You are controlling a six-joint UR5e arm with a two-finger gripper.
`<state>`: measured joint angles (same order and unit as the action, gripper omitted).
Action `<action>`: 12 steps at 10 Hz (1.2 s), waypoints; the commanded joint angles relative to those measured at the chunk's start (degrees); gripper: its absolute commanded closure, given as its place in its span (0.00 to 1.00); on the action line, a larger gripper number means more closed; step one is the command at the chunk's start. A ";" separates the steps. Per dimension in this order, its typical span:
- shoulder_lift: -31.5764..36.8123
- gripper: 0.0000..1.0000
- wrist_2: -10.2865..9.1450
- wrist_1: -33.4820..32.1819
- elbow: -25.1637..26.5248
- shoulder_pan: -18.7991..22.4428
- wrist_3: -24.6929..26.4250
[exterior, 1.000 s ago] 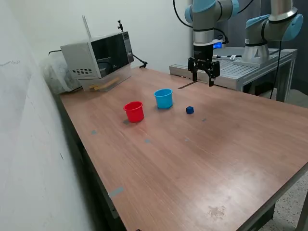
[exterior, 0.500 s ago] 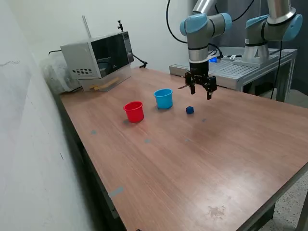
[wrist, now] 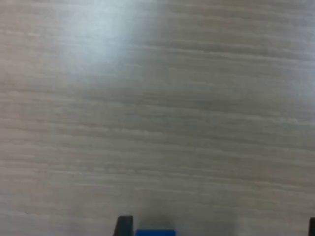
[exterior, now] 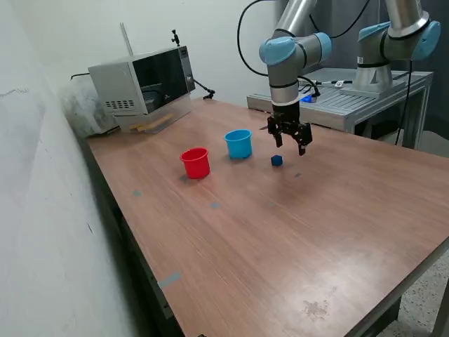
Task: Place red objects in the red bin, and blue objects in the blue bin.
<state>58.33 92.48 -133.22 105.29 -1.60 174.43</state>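
While one blue cube (exterior: 276,161) sits on the table (exterior: 295,232) at upper centre of the exterior view, right of the blue cup (exterior: 238,144) and red cup (exterior: 196,163), the gripper (exterior: 290,141) hovers above it, jaws spread and empty. No other cubes show; cup contents are hidden.

Wrist view blurred, dark blue cube (wrist: 155,232) cut off by the picture's edge with only a sliver showing, one pincer fingertip (wrist: 124,225) barely in frame, cup interiors hidden in the exterior view
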 commanded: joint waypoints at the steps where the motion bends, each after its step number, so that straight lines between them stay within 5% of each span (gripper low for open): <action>1: -0.59 0.00 -0.63 -0.46 -1.31 -0.16 -0.14; 12: -2.00 0.00 -0.72 -0.81 -2.99 -0.34 -0.93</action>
<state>56.48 91.70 -133.91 102.58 -1.93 173.63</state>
